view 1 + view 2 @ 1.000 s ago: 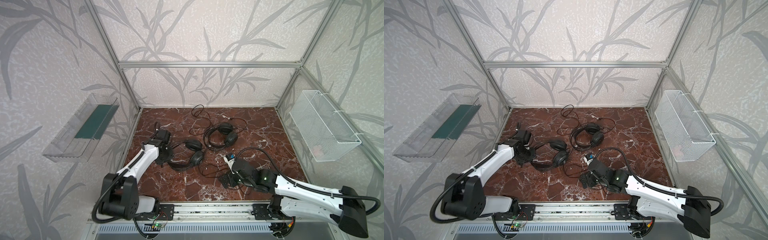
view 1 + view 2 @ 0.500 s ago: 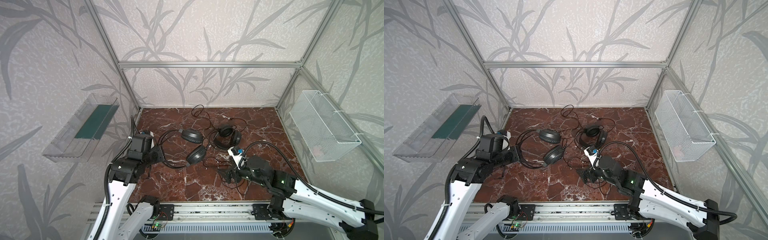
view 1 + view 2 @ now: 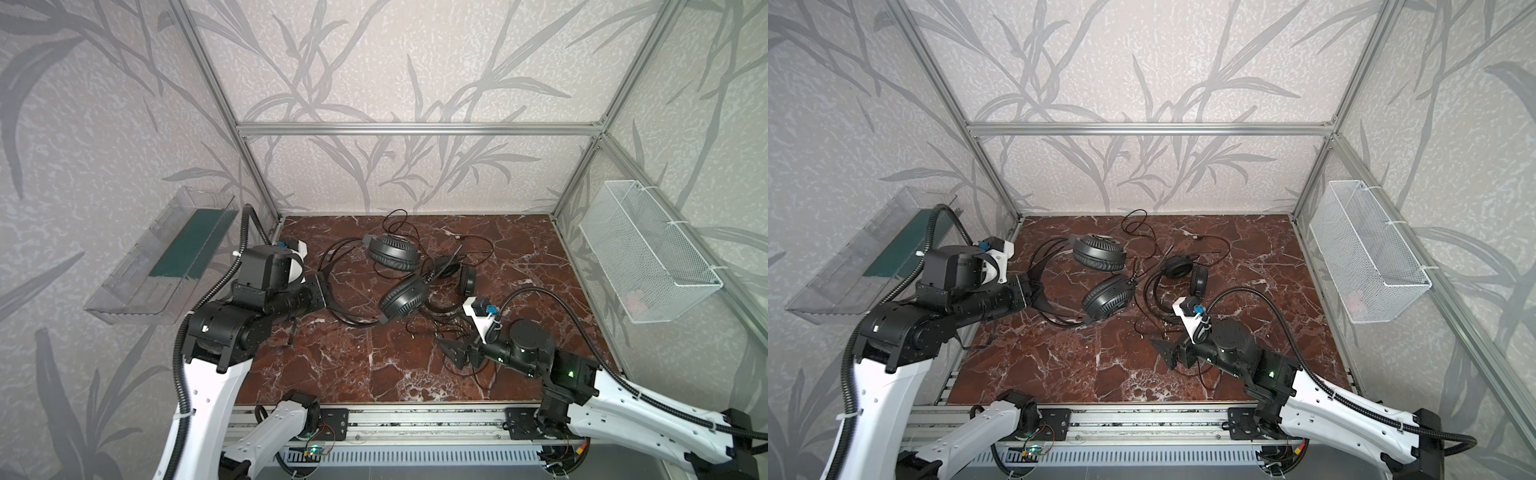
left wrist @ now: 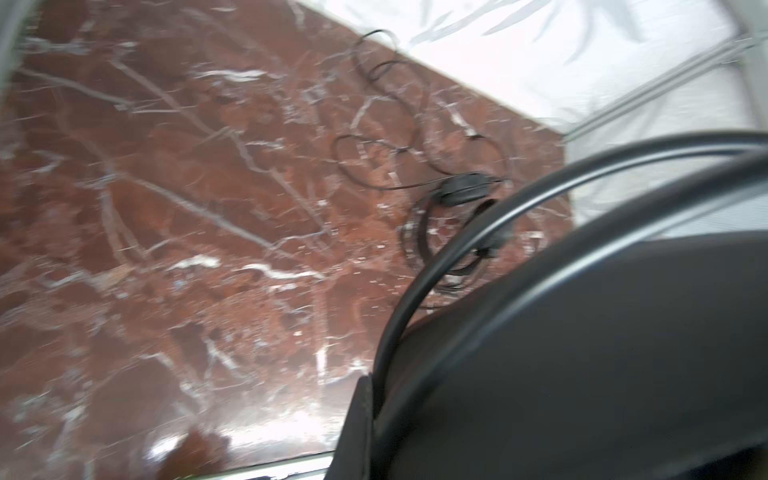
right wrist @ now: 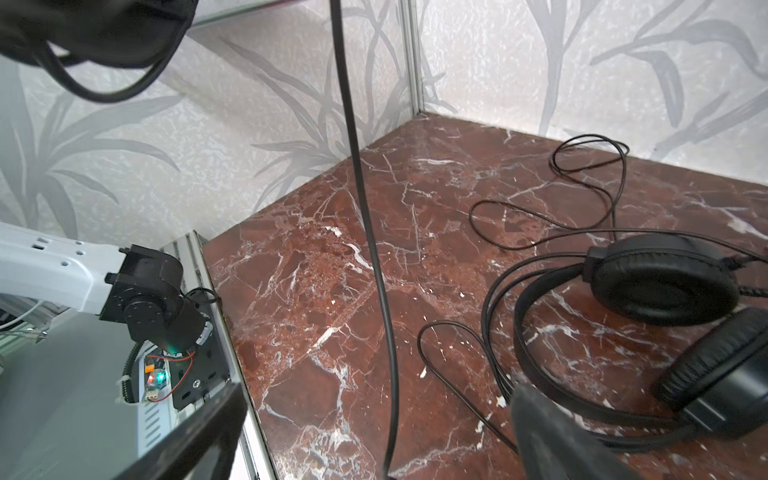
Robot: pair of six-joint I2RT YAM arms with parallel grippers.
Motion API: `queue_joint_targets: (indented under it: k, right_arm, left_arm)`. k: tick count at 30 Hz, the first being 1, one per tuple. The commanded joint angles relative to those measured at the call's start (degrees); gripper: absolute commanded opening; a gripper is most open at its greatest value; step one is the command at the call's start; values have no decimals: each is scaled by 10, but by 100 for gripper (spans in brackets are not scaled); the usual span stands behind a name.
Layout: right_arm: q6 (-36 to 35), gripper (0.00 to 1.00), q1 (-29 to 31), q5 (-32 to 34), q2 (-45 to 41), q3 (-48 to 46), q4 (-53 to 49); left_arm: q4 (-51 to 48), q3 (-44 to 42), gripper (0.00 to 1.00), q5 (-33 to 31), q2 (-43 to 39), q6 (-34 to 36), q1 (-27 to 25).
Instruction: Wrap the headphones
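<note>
Left gripper (image 3: 321,291) clamps headphones' headband (image 4: 446,262); cable (image 5: 370,232) runs between right gripper's (image 3: 456,353) wide-open jaws (right arm nearer).

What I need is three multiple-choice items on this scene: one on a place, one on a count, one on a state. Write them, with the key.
1. Where does the white mesh basket hang?
A. left wall
B. back wall
C. right wall

2. How many headsets are in the cell?
A. one
B. two
C. four

3. What is the left gripper doing?
A. shut on a headband
B. standing open over bare table
C. out of view

Key:
1 C: in both top views it hangs on the right-hand wall.
2 B: the left headset and the right headset are the only ones.
3 A: its jaws pinch the left headset's headband.
</note>
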Motion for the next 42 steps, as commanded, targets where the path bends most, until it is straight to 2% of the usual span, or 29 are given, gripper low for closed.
queue_joint_targets:
  k: [1,5,11,14,15,19,22,24,25,29,32,36,38,42]
  right_arm:
    - [-10,99,2,-13,0,-19,87]
    - [-10,99,2,-14,19,-22,94]
    - [-20,99,1,49,43,-24,109]
    - [-25,99,-3,54,66,-20,116]
    - [-24,94,-3,55,74,-18,114]
    - [-10,52,-4,90,101,-12,96]
    - [4,30,-6,113,117,-13,72]
    - [16,7,-6,122,121,-15,56]
    - [24,0,-6,129,121,-15,43]
    - [36,0,-6,127,105,-14,3]
    - [47,0,-4,78,95,-9,-15]
    - [51,0,14,26,121,21,-57]
    - [41,0,39,43,149,46,-88]
    - [34,0,72,66,196,79,-114]
  left_arm:
    - [33,28,0,75,9,-43,-4]
    - [39,43,0,83,0,-55,-7]
    - [26,62,0,67,-7,-59,-15]
    - [20,70,0,55,-7,-61,-17]
    - [15,72,0,49,-6,-62,-17]
    - [10,84,0,40,-7,-68,-18]
    - [7,96,0,30,-8,-68,-19]
    - [3,108,0,20,-7,-69,-21]
    - [4,113,0,15,-7,-69,-21]
    - [0,133,0,-25,-8,-69,-23]
    - [0,134,0,-76,-13,-84,-24]
    - [61,92,0,-102,-42,-123,-23]
    - [83,75,0,-98,-46,-140,-24]
    - [110,44,0,-49,-37,-176,-22]
